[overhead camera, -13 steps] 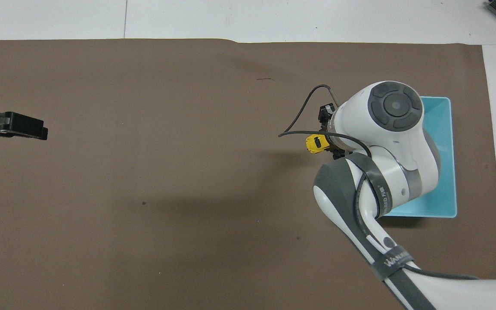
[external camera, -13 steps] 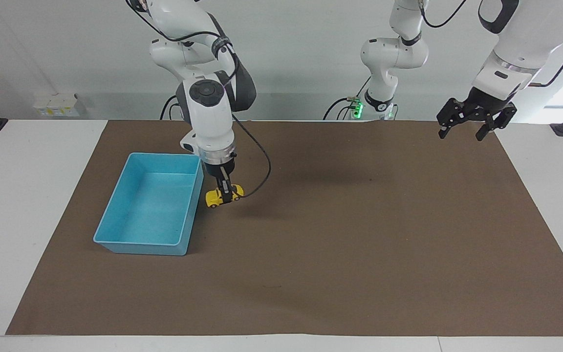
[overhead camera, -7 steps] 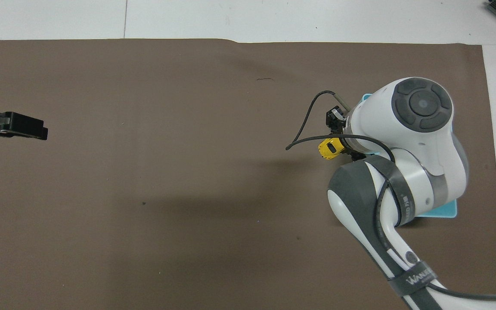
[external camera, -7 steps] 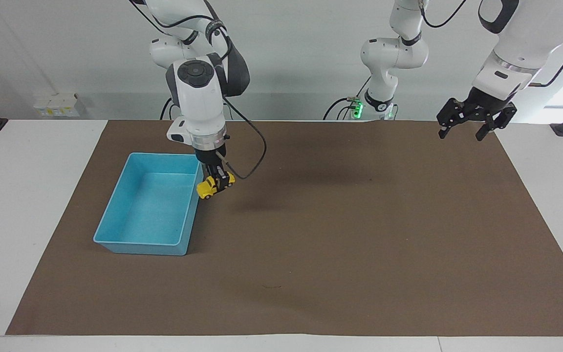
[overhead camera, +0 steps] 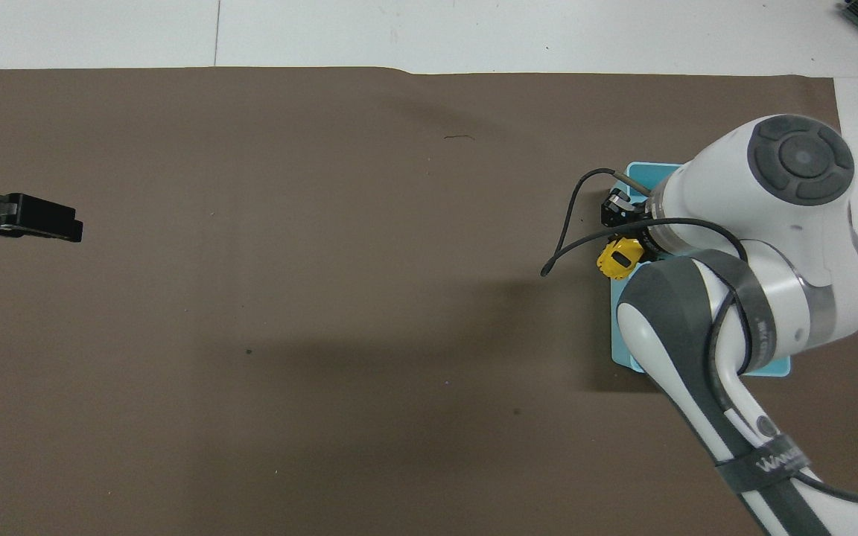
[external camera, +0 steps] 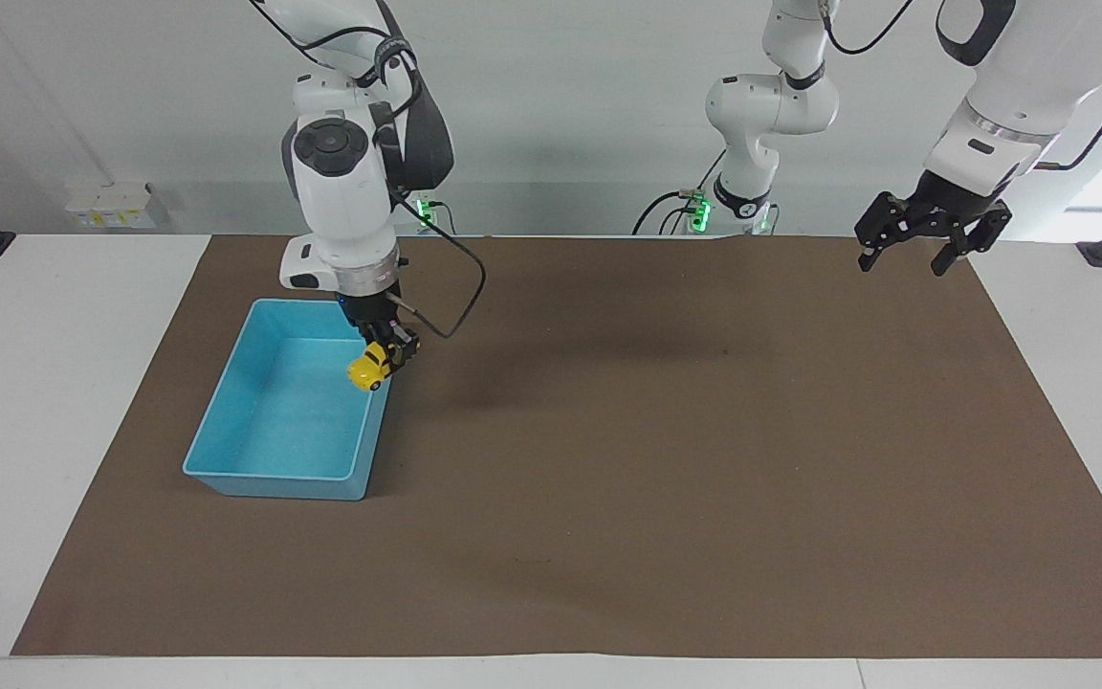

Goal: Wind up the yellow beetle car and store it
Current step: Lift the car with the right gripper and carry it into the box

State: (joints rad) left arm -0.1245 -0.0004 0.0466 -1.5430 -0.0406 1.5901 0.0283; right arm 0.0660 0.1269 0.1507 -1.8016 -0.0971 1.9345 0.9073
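The yellow beetle car (external camera: 365, 369) hangs tilted in my right gripper (external camera: 388, 355), which is shut on it. The car is up in the air over the blue bin (external camera: 274, 486), just inside the bin's long wall that faces the table's middle. In the overhead view the car (overhead camera: 617, 258) shows at the bin's edge (overhead camera: 649, 171), and the right arm covers most of the bin and the right gripper (overhead camera: 634, 249). My left gripper (external camera: 905, 258) waits open and empty, raised over the mat's corner at the left arm's end; it also shows in the overhead view (overhead camera: 64, 227).
A brown mat (external camera: 704, 478) covers most of the white table. The blue bin has nothing lying in it. A black cable (external camera: 460, 297) loops from the right wrist beside the bin.
My right gripper has lifted the yellow car off the mat and carried it toward the right arm's end, from beside the bin to over the bin's edge. The left arm has not moved.
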